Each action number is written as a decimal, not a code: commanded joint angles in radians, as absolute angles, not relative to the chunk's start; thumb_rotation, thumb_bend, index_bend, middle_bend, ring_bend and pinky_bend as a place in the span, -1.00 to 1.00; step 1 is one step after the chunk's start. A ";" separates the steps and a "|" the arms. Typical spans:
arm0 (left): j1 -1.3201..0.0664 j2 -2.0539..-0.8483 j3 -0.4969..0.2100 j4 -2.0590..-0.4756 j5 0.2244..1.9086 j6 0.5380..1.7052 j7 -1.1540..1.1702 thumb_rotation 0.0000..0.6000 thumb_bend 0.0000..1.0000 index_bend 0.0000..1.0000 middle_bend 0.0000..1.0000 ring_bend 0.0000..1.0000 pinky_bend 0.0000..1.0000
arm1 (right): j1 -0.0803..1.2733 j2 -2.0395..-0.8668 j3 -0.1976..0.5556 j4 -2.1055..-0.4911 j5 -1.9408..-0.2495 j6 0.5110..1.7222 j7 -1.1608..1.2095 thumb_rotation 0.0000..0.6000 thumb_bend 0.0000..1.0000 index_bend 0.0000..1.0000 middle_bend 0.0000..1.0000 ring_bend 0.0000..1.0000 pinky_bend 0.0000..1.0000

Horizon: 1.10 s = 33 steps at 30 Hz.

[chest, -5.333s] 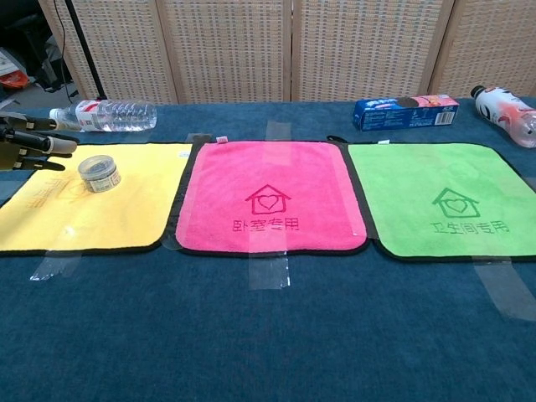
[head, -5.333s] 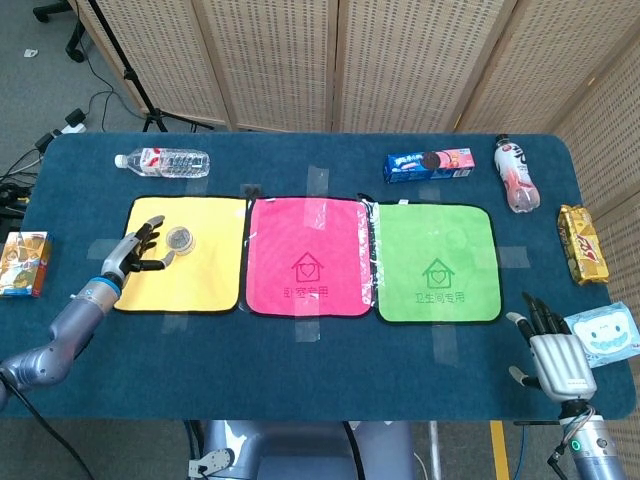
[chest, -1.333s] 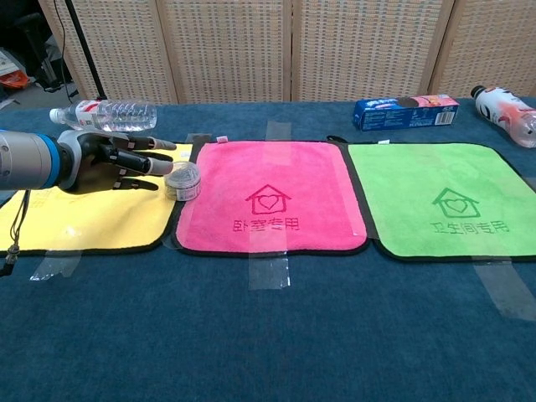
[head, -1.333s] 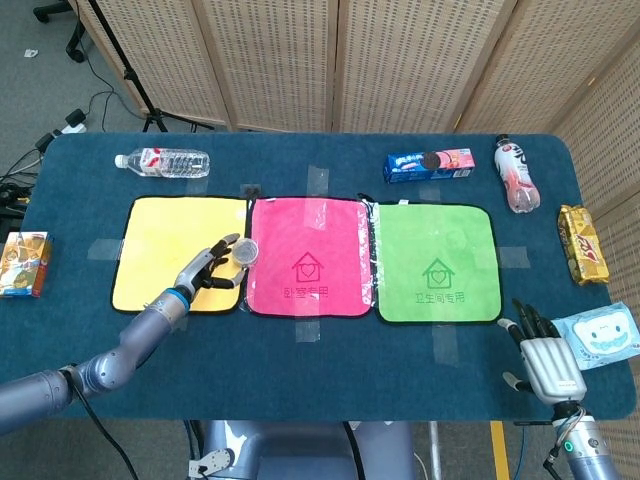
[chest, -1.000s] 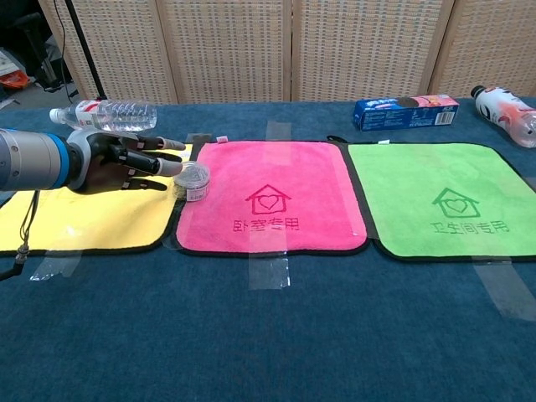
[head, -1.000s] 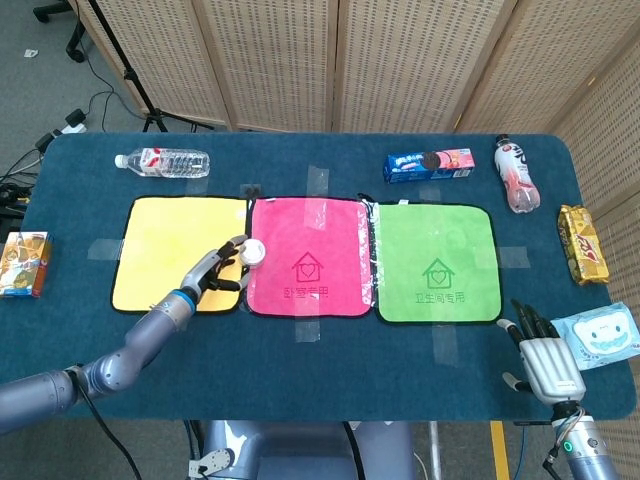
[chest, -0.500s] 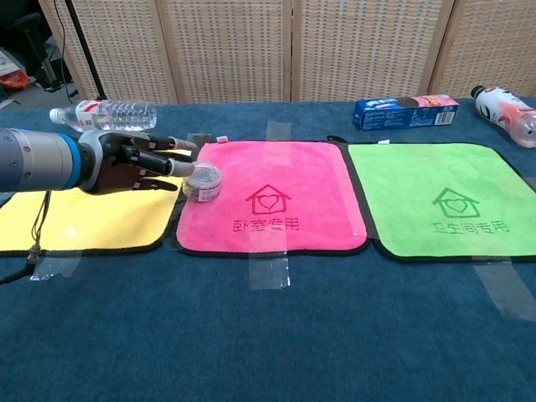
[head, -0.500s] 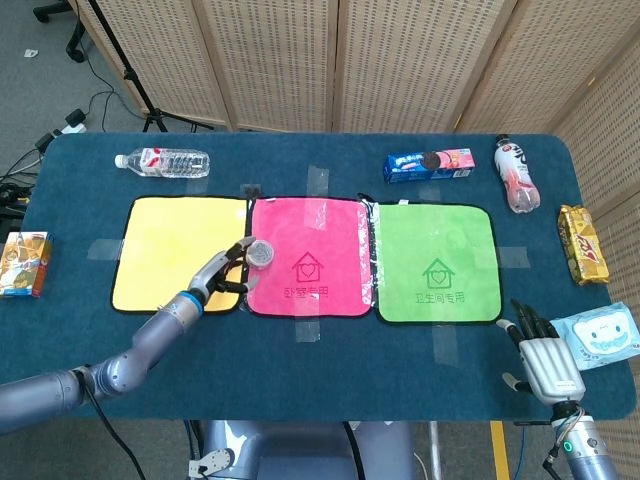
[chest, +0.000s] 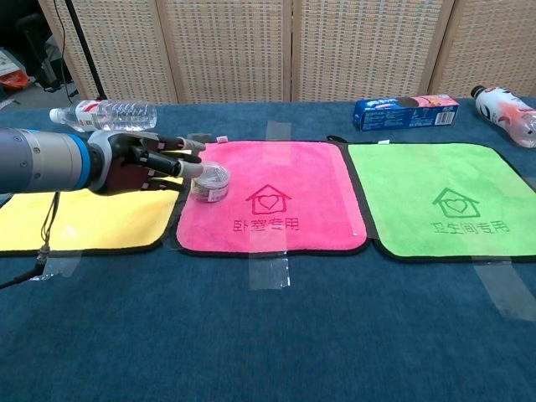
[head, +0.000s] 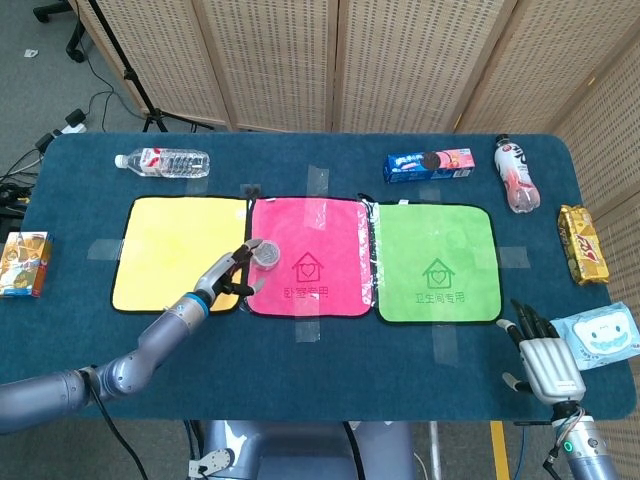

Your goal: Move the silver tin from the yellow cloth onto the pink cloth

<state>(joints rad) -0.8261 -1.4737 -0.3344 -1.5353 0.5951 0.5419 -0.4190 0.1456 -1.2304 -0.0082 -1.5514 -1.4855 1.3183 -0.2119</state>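
Observation:
The silver tin [head: 266, 254] [chest: 209, 180] is a small round can, now over the left part of the pink cloth [head: 325, 225] [chest: 285, 172]. My left hand [head: 228, 275] [chest: 138, 172] reaches in from the yellow cloth [head: 170, 250] [chest: 75, 222] and has its fingertips on the tin. I cannot tell whether the tin touches the pink cloth or hangs just above it. My right hand [head: 548, 365] lies at the table's front right corner, fingers spread, holding nothing; the chest view does not show it.
A green cloth [head: 436, 262] [chest: 444, 197] lies to the right of the pink one. Along the back lie a water bottle [head: 162, 161] [chest: 105, 115], a blue cookie box [head: 430, 164] and a pink drink bottle [head: 513, 173]. A tissue pack [head: 603, 333] lies by my right hand.
My left hand has moved the tin from the yellow cloth to the right, past the cloth border to over the pink cloth's left part. The right hand stays put.

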 commanded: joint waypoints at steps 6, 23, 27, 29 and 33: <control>-0.842 -1.488 -0.335 -1.528 0.582 0.557 -0.403 1.00 -0.08 -1.00 -1.00 -1.00 -0.91 | 0.146 -1.230 -0.009 -1.551 -1.485 1.317 -0.209 1.00 -0.65 -0.58 -1.00 -1.00 -0.66; -0.880 -1.524 -0.331 -1.466 0.520 0.547 -0.380 1.00 -0.08 -1.00 -1.00 -1.00 -0.91 | 0.150 -1.235 -0.008 -1.542 -1.478 1.306 -0.210 1.00 -0.65 -0.58 -1.00 -1.00 -0.66; -0.889 -1.529 -0.336 -1.461 0.515 0.543 -0.375 1.00 -0.08 -1.00 -1.00 -1.00 -0.91 | 0.151 -1.238 -0.007 -1.539 -1.473 1.301 -0.212 1.00 -0.66 -0.58 -1.00 -1.00 -0.66; -0.893 -1.532 -0.339 -1.460 0.514 0.544 -0.373 1.00 -0.08 -1.00 -1.00 -1.00 -0.91 | 0.151 -1.239 -0.007 -1.539 -1.471 1.299 -0.213 1.00 -0.65 -0.58 -1.00 -1.00 -0.66; -0.908 -1.543 -0.343 -1.458 0.513 0.544 -0.362 1.00 -0.08 -1.00 -1.00 -1.00 -0.91 | 0.153 -1.240 -0.007 -1.534 -1.466 1.293 -0.212 1.00 -0.67 -0.58 -1.00 -1.00 -0.66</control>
<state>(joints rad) -0.9055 -1.5409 -0.3418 -1.4592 0.5133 0.5441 -0.3644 0.1526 -1.2400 -0.0071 -1.5348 -1.4671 1.2948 -0.2122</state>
